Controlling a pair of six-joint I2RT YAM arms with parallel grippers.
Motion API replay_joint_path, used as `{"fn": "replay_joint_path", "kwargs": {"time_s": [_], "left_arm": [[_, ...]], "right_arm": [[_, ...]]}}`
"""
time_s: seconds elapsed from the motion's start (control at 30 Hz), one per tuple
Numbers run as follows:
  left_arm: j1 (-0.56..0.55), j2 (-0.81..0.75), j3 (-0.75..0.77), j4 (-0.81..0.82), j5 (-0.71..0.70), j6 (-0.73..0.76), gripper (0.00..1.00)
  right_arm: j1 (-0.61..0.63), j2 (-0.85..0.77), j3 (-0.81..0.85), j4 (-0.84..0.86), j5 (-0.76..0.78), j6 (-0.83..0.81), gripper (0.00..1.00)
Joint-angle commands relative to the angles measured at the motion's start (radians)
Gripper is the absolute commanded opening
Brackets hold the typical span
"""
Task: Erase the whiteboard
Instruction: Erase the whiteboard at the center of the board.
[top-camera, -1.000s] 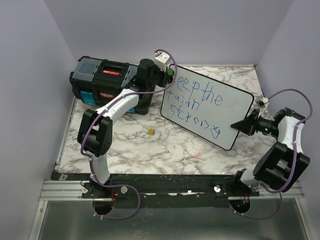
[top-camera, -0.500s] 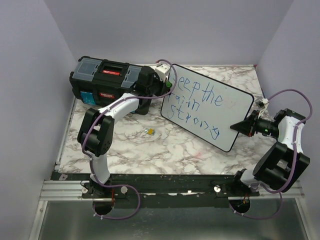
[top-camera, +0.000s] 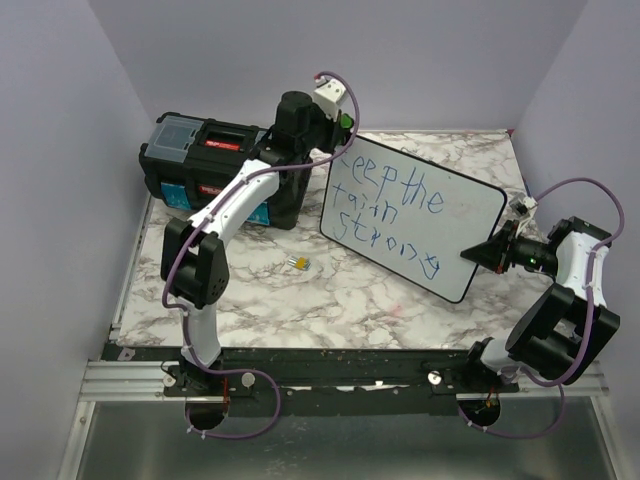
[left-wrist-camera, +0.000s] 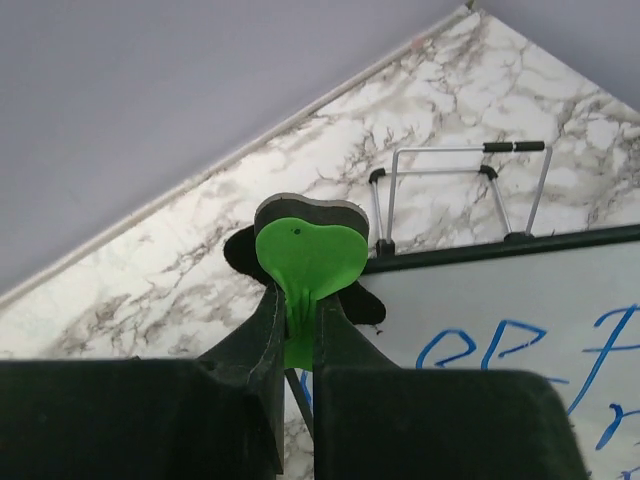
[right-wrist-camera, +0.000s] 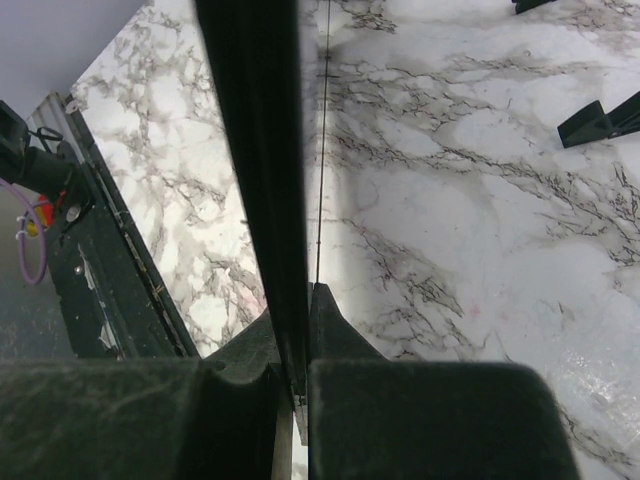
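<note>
The whiteboard (top-camera: 455, 225) stands tilted on the marble table, with blue handwriting (top-camera: 385, 185) across it. My right gripper (top-camera: 472, 253) is shut on its lower right rim. In the right wrist view the black rim (right-wrist-camera: 250, 150) runs straight between that gripper's (right-wrist-camera: 297, 300) jaws. My left gripper (top-camera: 335, 135) hovers over the board's upper left corner, shut on the tab of a green heart-shaped eraser (left-wrist-camera: 308, 255) with a dark felt pad. In the left wrist view the eraser, held by the left gripper (left-wrist-camera: 297, 300), sits just above the board's top rim (left-wrist-camera: 500, 245), near the first blue letters (left-wrist-camera: 470, 345).
A black toolbox (top-camera: 210, 165) with a red latch stands at the back left, close behind the left arm. A small yellow and blue object (top-camera: 298, 263) lies on the table left of the board. The board's wire stand (left-wrist-camera: 460, 190) props it from behind. Lilac walls enclose three sides.
The left gripper with the eraser dipped toward the board's upper left corner, then rose up and back, uncovering the first letter. The right arm and the board have not moved.
</note>
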Motion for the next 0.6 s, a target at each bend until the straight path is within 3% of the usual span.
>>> {"fn": "replay_joint_path", "kwargs": {"time_s": [0.0,0.3,0.57], "left_arm": [[-0.006,0.037,0.045,-0.072,-0.063,0.01,0.0],[-0.036,-0.012,-0.182,0.002,-0.16,0.087,0.0],[-0.041,0.006,-0.143,-0.011,-0.215,0.091,0.0]], "right_arm": [[0.004,-0.01,0.03,-0.016,-0.041,-0.043,0.01],[0.004,-0.005,0.033,-0.018,-0.044,-0.043,0.01],[0.004,-0.015,0.024,-0.016,-0.038,-0.049,0.01]]}}
